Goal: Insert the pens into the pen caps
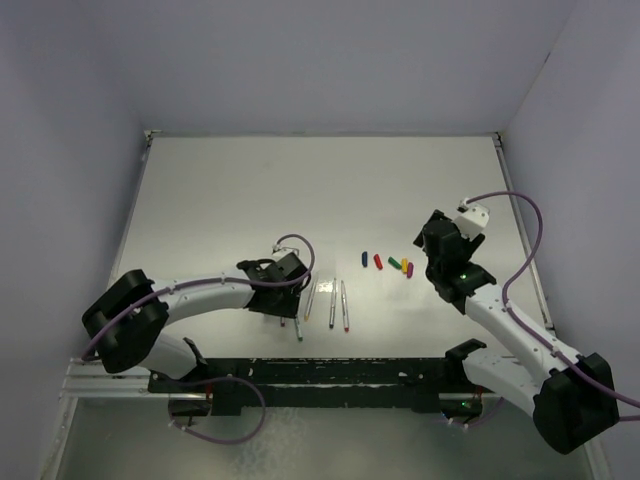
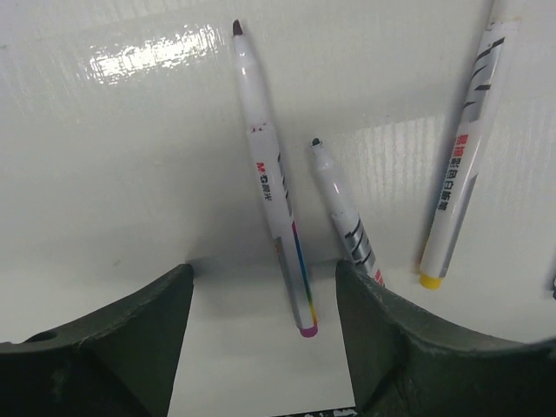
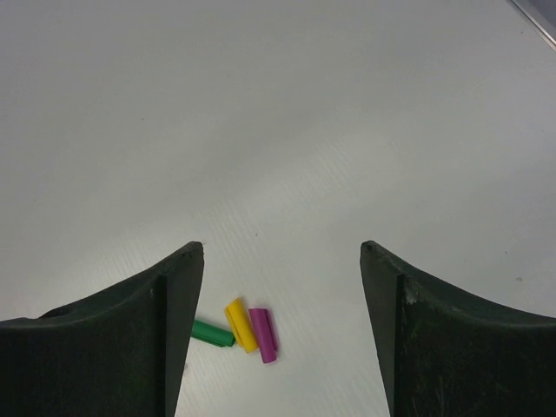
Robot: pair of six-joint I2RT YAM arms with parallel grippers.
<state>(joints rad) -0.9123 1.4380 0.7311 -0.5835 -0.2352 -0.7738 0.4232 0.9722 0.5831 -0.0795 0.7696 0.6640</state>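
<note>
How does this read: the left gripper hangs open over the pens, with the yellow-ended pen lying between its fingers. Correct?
Not the yellow-ended pen: the left wrist view shows the purple-ended pen between the open left gripper's fingers. The yellow-ended pen lies outside them, to the side.

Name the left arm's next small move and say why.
Probably lower and close on the purple-ended pen. The left gripper is open, and that pen lies on the table between its jaws, not yet gripped. A second pen lies close beside one jaw, so shifting slightly away from it first may avoid pinching both.
</note>
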